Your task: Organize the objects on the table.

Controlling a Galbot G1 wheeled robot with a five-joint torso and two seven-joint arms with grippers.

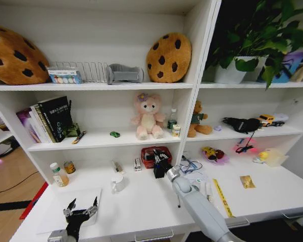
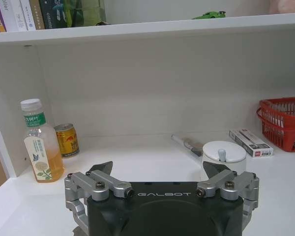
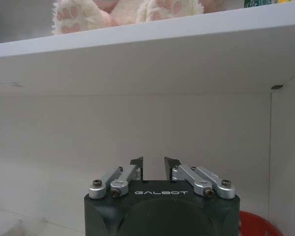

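My right gripper [image 1: 160, 168] hovers over the red basket [image 1: 147, 151] at the back of the table [image 1: 141, 206]. In the right wrist view its fingertips [image 3: 136, 164] stand close together with a narrow gap and nothing between them, and the red basket's rim [image 3: 253, 223] shows below. My left gripper [image 1: 81, 208] is open and empty above the slim laptop [image 1: 53, 212] at the front left. A gold foil packet [image 1: 247, 181] lies on the right side of the table. The green toy car [image 1: 114, 134] sits on the shelf above.
A tea bottle [image 2: 39, 142] and a can [image 2: 68, 140] stand in the left corner. Between them and the basket [image 2: 280, 105] are a white lidded cup [image 2: 223, 155], a pen-like item [image 2: 187, 145] and a small box [image 2: 250, 142]. Cables and a yellow strip [image 1: 222, 196] lie to the right.
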